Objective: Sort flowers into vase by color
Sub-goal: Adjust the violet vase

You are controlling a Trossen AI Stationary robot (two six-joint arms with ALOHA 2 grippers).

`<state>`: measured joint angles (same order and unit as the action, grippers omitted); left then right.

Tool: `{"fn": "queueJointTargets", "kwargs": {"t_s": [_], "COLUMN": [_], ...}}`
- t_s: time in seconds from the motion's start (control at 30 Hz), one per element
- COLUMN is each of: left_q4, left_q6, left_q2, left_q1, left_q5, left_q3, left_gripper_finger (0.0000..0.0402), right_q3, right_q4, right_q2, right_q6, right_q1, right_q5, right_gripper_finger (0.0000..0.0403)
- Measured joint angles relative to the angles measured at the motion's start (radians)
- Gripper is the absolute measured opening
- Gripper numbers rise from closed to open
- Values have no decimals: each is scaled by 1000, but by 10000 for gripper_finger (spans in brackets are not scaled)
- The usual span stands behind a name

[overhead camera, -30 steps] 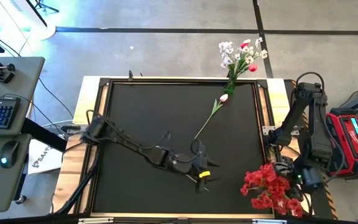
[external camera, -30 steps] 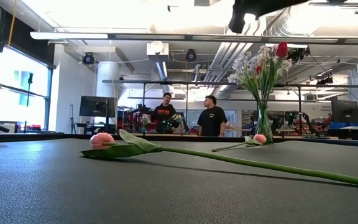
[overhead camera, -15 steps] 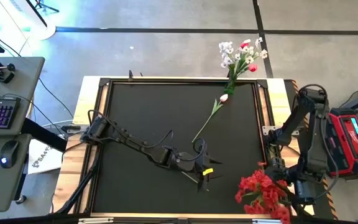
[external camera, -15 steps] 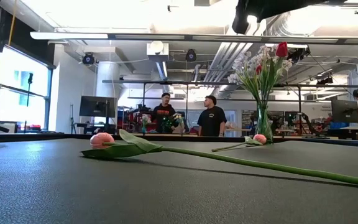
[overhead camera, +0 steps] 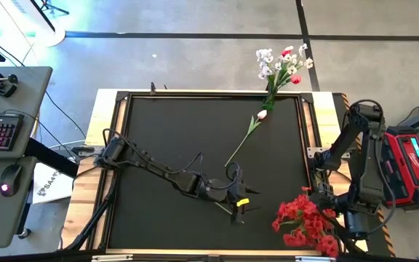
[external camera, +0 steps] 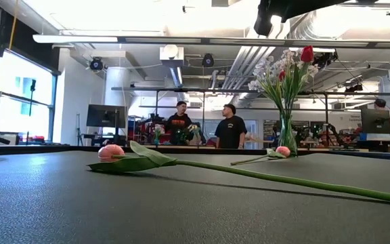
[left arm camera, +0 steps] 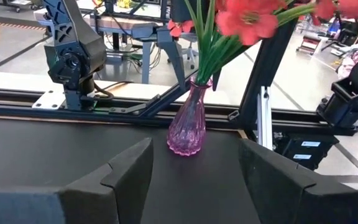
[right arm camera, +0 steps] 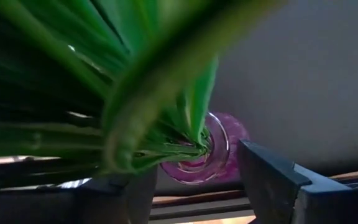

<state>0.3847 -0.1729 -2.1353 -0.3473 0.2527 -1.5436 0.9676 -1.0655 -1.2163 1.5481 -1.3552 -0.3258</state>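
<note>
The red flowers (overhead camera: 304,222) stand at the lower right of the high view, their stems already in the pink vase (left arm camera: 188,124). The right pincer (right arm camera: 191,186) is seen open just above the vase mouth, jaws to either side of the stems, nothing gripped. It should be lifted straight up, so that no stem is caught and the vase is not tipped. The left pincer (overhead camera: 237,209), open and empty, hangs low over the surface (overhead camera: 166,145) at lower centre. A pink tulip (overhead camera: 262,114) lies near the upper right, by the clear vase (external camera: 287,142) of mixed flowers (overhead camera: 282,65); judged next for sorting.
</note>
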Motion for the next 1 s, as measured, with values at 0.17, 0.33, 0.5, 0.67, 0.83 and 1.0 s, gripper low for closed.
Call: {"fn": "queueJointTargets", "kwargs": {"t_s": [0.17,0.33,0.5,0.67,0.83,1.0], "left_q4": [-3,1,-4,-22,-76,-137], "left_q6": [-8,-8,-4,20,20,-1], "left_q2": [0,0,0,0,0,0], "left_q1": [0,0,0,0,8,21], "left_q5": [0,0,0,0,0,-13], "left_q3": [0,0,-15,-33,-51,-51], "left_gripper_finger": [223,222,222,223,223,223], "right_q3": [0,0,-1,-1,-1,-1], "right_q4": [-6,-7,-15,-14,-16,12], "right_q2": [0,0,0,0,-9,-80], "right_q6": [0,-6,6,26,26,49], "right_q1": [0,-4,-38,-65,-58,-26], "right_q5": [-8,-30,-140,-240,-268,-254], "right_gripper_finger": [182,125,80,62,39,30]}}
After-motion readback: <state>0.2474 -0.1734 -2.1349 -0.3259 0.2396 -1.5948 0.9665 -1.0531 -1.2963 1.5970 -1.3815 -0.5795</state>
